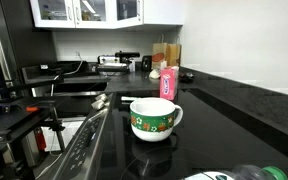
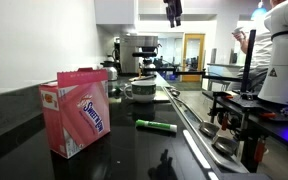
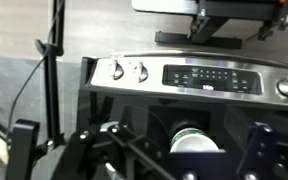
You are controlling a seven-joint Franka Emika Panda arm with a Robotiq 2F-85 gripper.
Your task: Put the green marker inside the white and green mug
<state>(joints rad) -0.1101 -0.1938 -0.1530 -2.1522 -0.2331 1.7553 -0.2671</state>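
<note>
Pink box [image 2: 79,112] foremost, the marker [image 2: 156,126] lay flat beside it, long axis crosswise, well below and camera-side of the raised gripper [image 2: 173,20], whose jaws stood wide.

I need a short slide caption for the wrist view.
Open gripper framing the white and green mug, stove panel beyond.

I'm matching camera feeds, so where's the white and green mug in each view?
In an exterior view: white and green mug, centre.
In an exterior view: mug, centre, middle distance.
Wrist view: mug, bottom, right of centre.
Shared landmark: stove beside it.
</note>
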